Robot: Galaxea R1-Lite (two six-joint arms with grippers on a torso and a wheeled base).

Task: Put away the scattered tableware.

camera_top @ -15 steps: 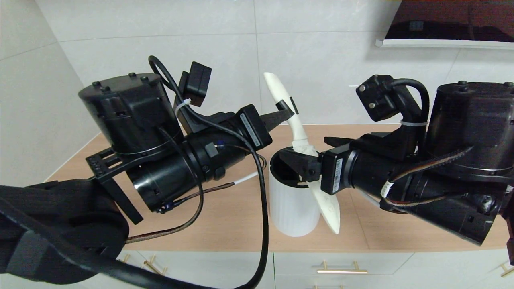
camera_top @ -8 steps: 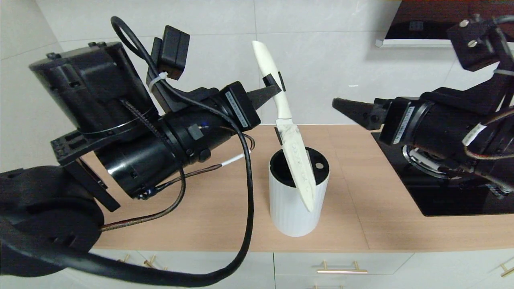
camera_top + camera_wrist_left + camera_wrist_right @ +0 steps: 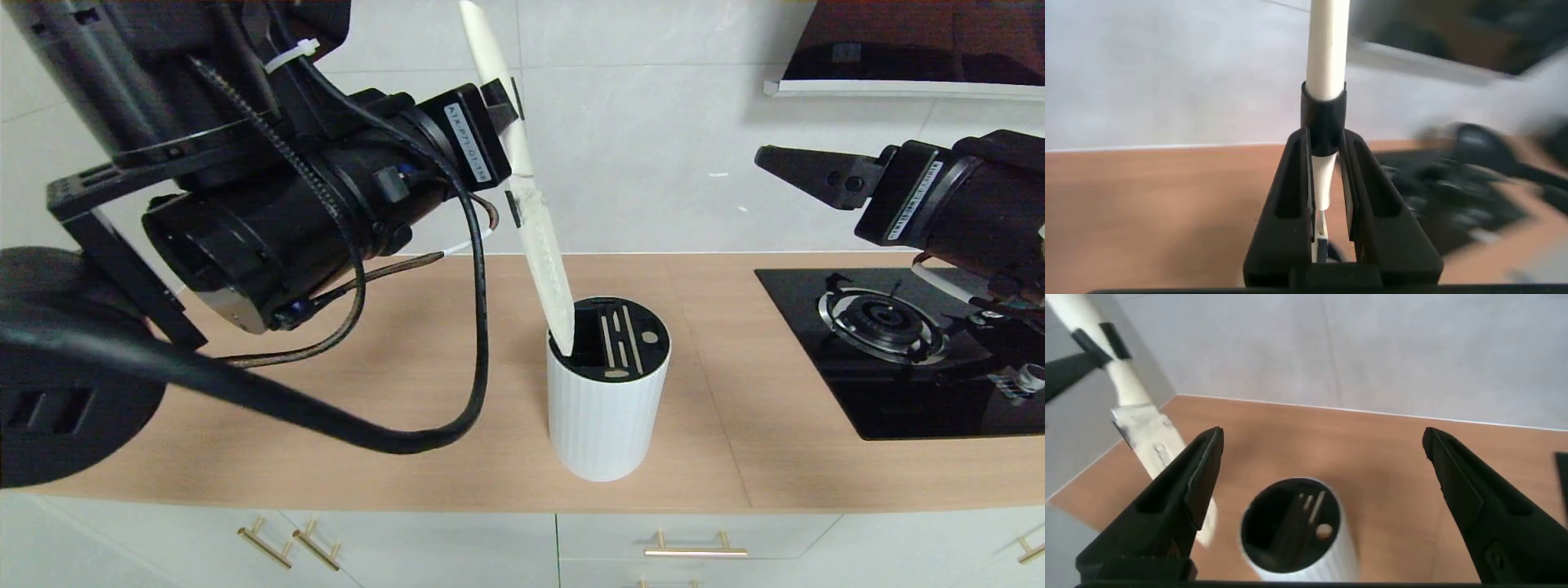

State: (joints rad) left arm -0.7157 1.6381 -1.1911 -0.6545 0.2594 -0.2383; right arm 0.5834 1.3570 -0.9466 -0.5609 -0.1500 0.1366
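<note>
A white knife (image 3: pixel 540 245) hangs nearly upright, handle up, with my left gripper (image 3: pixel 504 98) shut on its handle. Its blade tip is at the left rim of the white ribbed knife holder (image 3: pixel 606 408), which stands on the wooden counter (image 3: pixel 392 400); whether the tip is inside a slot is unclear. The left wrist view shows the gripper (image 3: pixel 1323 122) clamped around the knife handle (image 3: pixel 1328 49). My right gripper (image 3: pixel 784 167) is open and empty, high to the right of the holder. Between its spread fingers (image 3: pixel 1323 434) I see the holder's slotted black top (image 3: pixel 1290 518) and the knife (image 3: pixel 1147 437) beside it.
A black gas stove (image 3: pixel 890 327) is set into the counter on the right. A range hood (image 3: pixel 906 49) hangs at the upper right. Tiled wall runs behind. Drawers with gold handles (image 3: pixel 694 551) sit below the counter's front edge.
My right gripper let go of the knife blade and pulled back up and to the right. The left gripper lifted the knife, bringing its tip to the holder's left rim.
</note>
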